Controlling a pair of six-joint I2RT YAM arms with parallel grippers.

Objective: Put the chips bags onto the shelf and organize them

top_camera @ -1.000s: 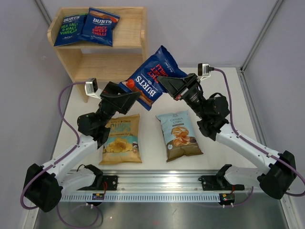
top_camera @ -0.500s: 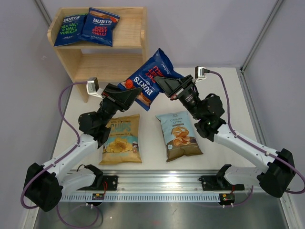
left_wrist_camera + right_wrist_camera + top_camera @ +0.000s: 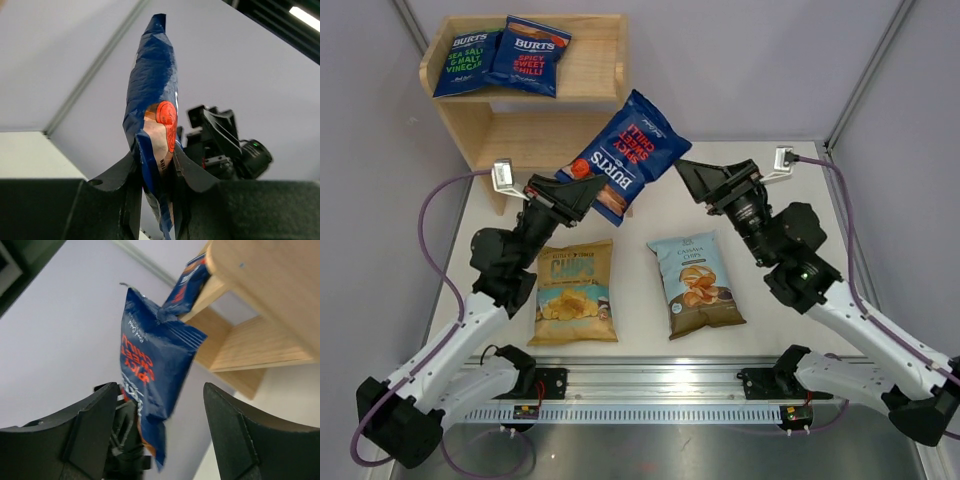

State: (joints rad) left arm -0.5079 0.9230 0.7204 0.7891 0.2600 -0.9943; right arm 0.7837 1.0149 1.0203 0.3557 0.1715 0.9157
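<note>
We note the left tool pinching a BURTS bag by its lower edge, aloft before the shelf at the surface's far-left corner. Right tool spread, holding nothing, just beside the bag.

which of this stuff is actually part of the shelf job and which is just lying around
Part of the job:
- raised Burts bag, pinched in the left hand
- sea salt Burts bag and chilli Burts bag, on the shelf top tier
- yellow chips bag and cassava chips bag, flat on the table

Just there:
- no loose clutter; only the mounting rail
- right hand, open, holding nothing
</note>
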